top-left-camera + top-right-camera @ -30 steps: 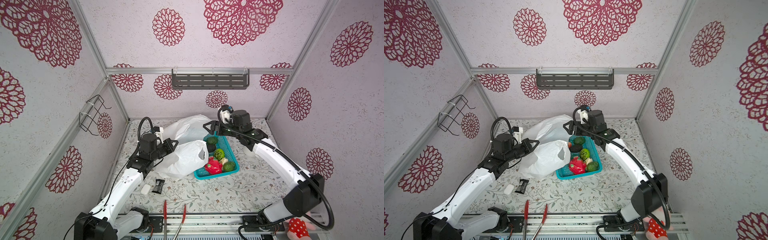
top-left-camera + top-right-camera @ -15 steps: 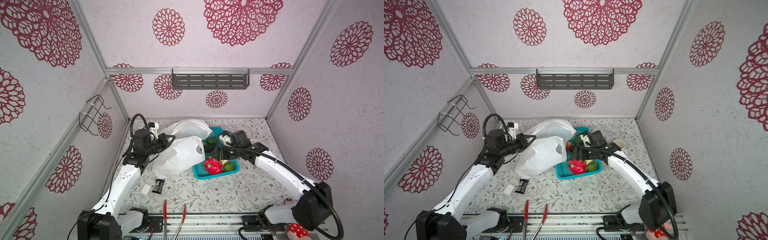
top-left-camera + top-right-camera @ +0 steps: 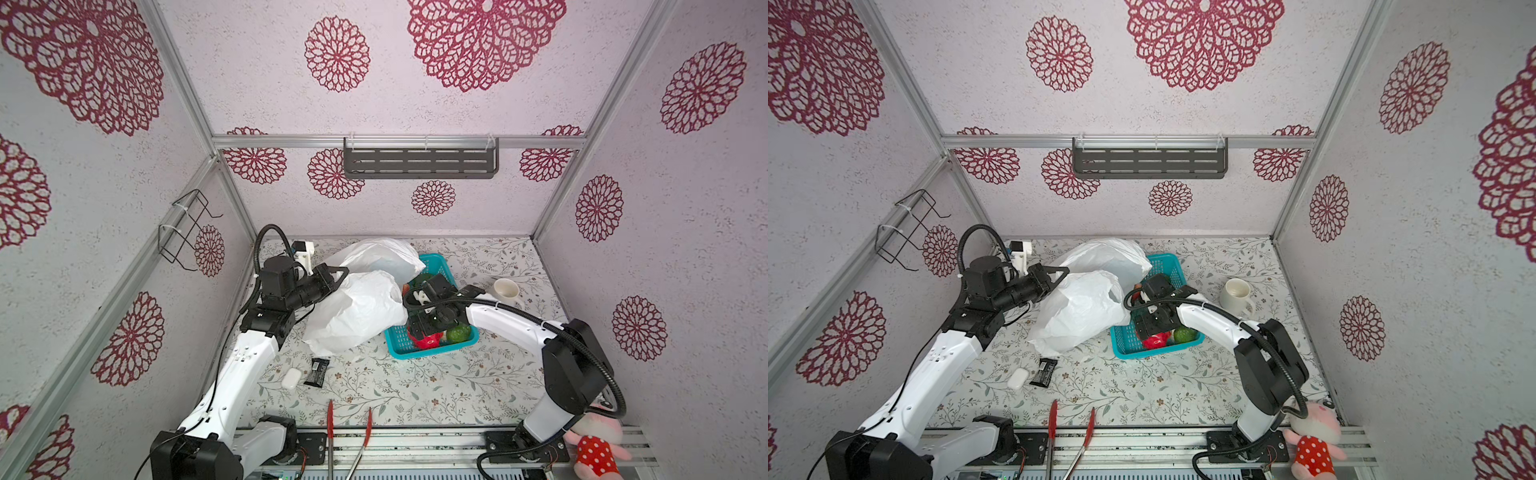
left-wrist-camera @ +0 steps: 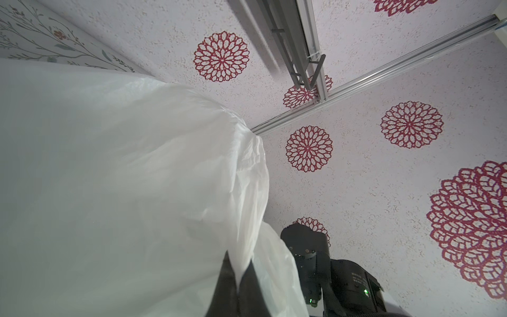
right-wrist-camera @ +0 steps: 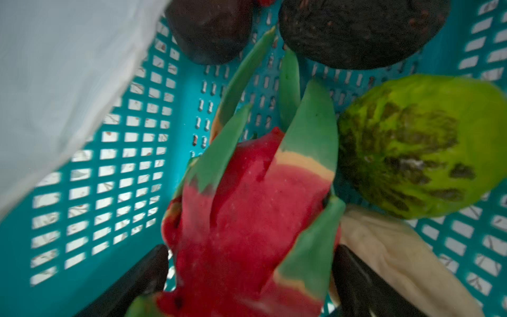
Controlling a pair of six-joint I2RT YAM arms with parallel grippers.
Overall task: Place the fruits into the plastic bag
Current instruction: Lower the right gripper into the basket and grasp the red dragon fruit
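Red-pink and spiky with green tips, the dragon fruit (image 5: 247, 205) lies in the teal basket (image 5: 96, 192), right between the dark fingers (image 5: 148, 271) of the right hand (image 5: 251, 251). The fingers stand wide apart, one on each side of it. Whether either pad touches its skin cannot be told. A mottled green fruit (image 5: 419, 148) sits just beside it, with a cream fruit (image 5: 397, 252) touching both. Two dark brown fruits (image 5: 359, 30) lie at the basket's other end. In both top views the right arm reaches low from its base across the table (image 3: 415, 382). Its wrist is bent so that the hand points down into the near end of the basket. The plastic bag (image 3: 361, 311) sits on the table on the left of the basket, its crinkled white side pressed against the basket's rim. In the right wrist view it drapes over one mesh wall. The left arm rises from its base with the elbow bent and the forearm lying roughly level toward the bag. The left hand (image 4: 238, 280) is closed tight, its two fingers pinching a fold of the bag's upper edge and holding that edge up off the table.
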